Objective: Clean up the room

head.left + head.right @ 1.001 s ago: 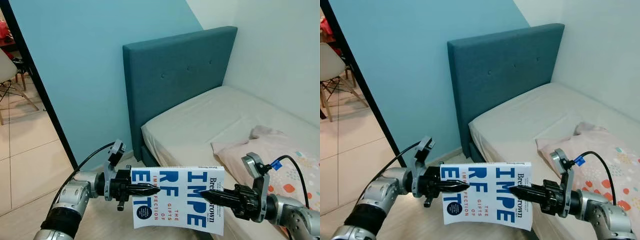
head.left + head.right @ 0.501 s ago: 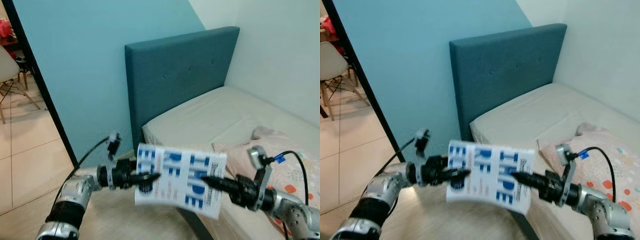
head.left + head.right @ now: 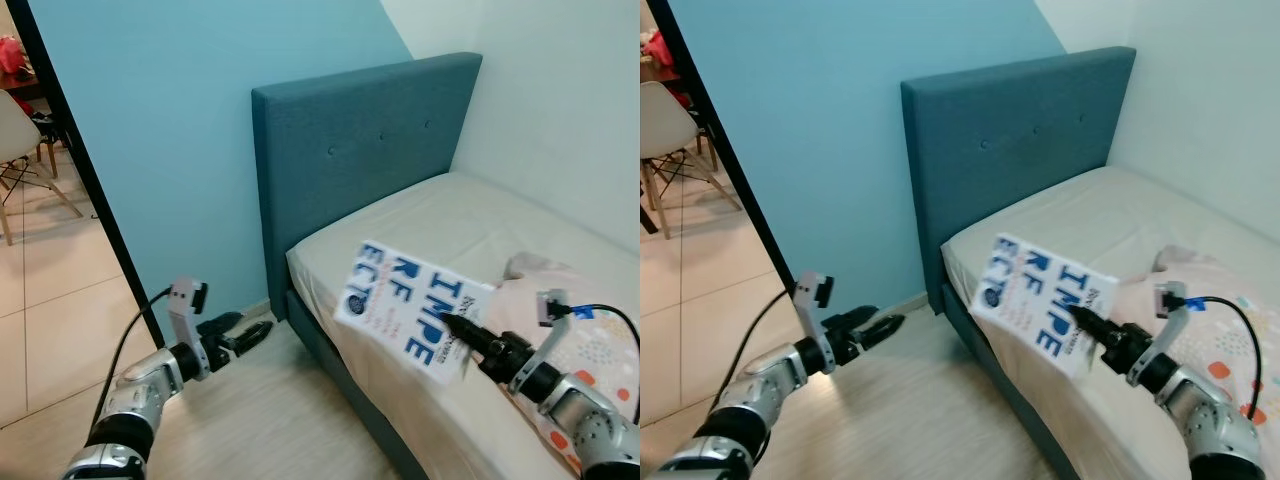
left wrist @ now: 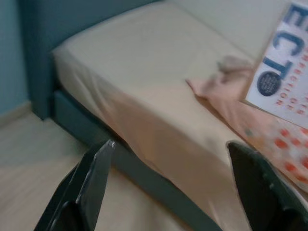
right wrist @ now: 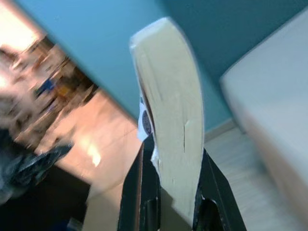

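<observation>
Right gripper (image 3: 462,328) is pinching the white blue-lettered paperback book (image 3: 412,312) by one edge above the beige mattress (image 3: 420,232); left gripper (image 3: 240,335) is hanging spread, so it's probably risking a droop and slip.

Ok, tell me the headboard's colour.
Teal blue fabric headboard, with buttons; best in the left eye view.

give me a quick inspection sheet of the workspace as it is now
surface: bed with beige sheet, pale wood floor beside it
job's things: book held over the bed edge
clutter: pink patterned blanket on the bed
grippers: right gripper shut on the book; left gripper open, over the floor
cables: black cable on each wrist
surroundings: teal headboard, blue wall, chair in the next room
</observation>
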